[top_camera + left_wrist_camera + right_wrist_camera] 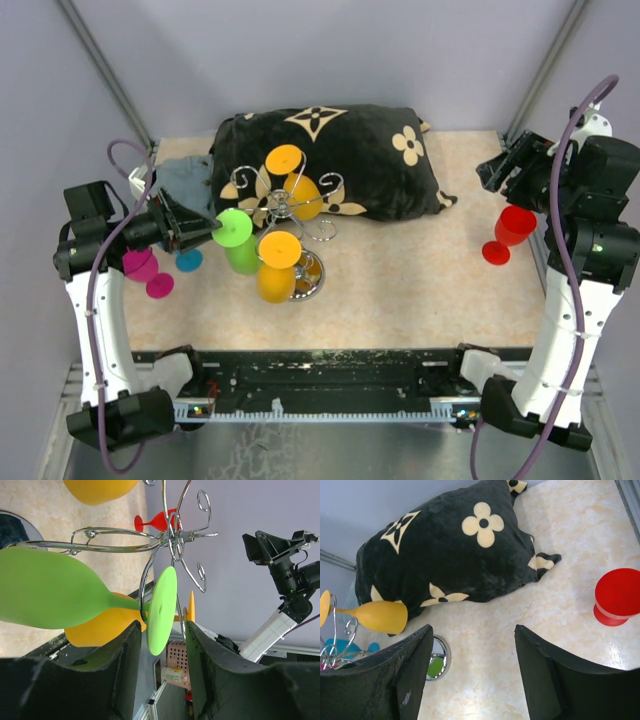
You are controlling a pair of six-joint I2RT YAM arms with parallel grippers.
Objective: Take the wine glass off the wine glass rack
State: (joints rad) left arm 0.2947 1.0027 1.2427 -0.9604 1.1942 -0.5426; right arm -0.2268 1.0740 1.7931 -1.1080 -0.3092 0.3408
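Note:
The silver wire wine glass rack [287, 207] stands on its round mirror base [310, 277] in front of the pillow. A green wine glass [240, 250] hangs from it upside down, with two yellow glasses [277, 280] beside it. My left gripper [207, 231] is open at the green glass's foot [233, 228]. In the left wrist view the green foot [162, 607] sits between the fingers [117, 670] of that gripper [163, 630] with a gap on each side, and the rack hub [175, 535] is above. My right gripper [505, 170] [473, 630] is open and empty, high at the right.
A black flowered pillow [340, 160] lies behind the rack. A red glass [510, 230] stands on the table at the right. A magenta glass [142, 267] and a teal glass foot [189, 260] are under the left arm, and grey cloth [185, 180] is behind it.

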